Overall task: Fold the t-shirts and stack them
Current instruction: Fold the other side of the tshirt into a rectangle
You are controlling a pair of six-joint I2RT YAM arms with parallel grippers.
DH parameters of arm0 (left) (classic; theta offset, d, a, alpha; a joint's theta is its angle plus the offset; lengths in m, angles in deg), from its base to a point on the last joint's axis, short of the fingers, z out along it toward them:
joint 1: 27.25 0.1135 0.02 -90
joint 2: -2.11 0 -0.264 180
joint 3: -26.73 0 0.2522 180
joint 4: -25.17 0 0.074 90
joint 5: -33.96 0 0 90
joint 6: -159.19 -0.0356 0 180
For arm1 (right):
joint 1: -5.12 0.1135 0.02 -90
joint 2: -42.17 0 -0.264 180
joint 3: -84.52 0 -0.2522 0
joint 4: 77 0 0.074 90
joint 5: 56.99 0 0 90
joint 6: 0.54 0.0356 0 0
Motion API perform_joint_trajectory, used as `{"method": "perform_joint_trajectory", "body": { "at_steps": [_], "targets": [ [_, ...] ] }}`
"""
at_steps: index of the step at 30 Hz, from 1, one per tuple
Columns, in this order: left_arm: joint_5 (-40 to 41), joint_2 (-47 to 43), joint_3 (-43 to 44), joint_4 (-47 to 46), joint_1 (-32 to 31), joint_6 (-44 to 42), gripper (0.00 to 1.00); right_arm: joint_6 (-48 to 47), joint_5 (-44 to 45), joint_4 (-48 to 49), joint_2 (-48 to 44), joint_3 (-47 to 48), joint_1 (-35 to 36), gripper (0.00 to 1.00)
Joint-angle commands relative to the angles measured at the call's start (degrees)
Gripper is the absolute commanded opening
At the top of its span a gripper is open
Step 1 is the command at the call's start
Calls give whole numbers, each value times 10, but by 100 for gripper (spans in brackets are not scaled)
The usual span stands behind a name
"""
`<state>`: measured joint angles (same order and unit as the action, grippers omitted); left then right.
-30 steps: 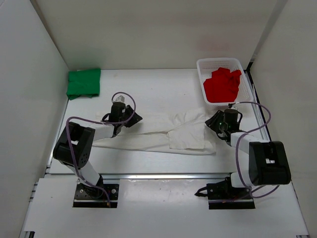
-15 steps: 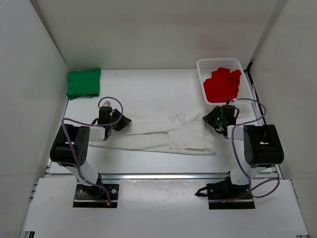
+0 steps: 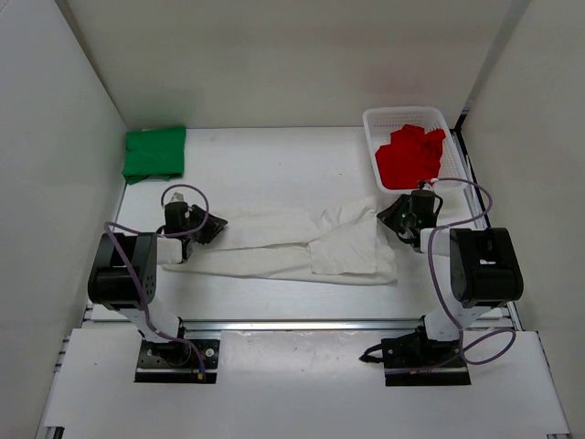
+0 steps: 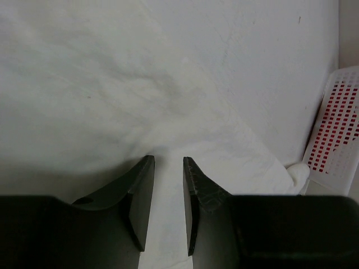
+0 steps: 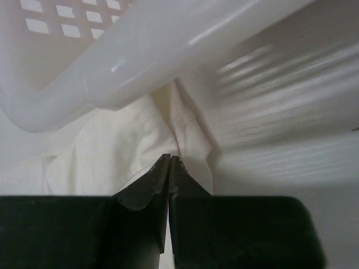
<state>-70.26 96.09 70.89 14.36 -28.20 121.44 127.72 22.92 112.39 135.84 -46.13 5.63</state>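
White t-shirt (image 3: 302, 242) lies stretched across the table (image 3: 274, 165). Left gripper (image 4: 168, 162) is over its left end, no cloth clamped in the narrow jaw gap. Right gripper (image 5: 170, 159), jaws together, pinches its right end beside the basket (image 5: 112, 73).

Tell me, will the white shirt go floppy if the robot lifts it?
Probably floppy: the white t-shirt lies wrinkled and bunched on the table, so it would likely droop. It looks thin, so probably light. Pushed, it would likely crumple rather than slide whole.
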Motion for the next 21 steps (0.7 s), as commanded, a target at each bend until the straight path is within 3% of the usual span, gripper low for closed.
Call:
{"method": "perform_joint_trajectory", "body": {
  "at_steps": [1,6,12,14,17,21],
  "targets": [
    [16,-28,-34,2,40,16,39,8,-1,33,-30,-17,-25,0],
    [20,-72,-75,-21,75,51,39,10,0,36,-69,-46,-45,0],
    [45,-136,-86,-6,93,51,39,-6,5,21,-50,-21,-22,1],
    [50,-156,-83,1,93,48,41,-6,17,19,-53,-22,-20,12],
    [61,-180,-75,8,68,36,41,-6,12,16,-55,-12,-24,24],
    [92,-172,-42,22,-27,7,42,-50,50,-9,-53,18,33,27]
  ]
}}
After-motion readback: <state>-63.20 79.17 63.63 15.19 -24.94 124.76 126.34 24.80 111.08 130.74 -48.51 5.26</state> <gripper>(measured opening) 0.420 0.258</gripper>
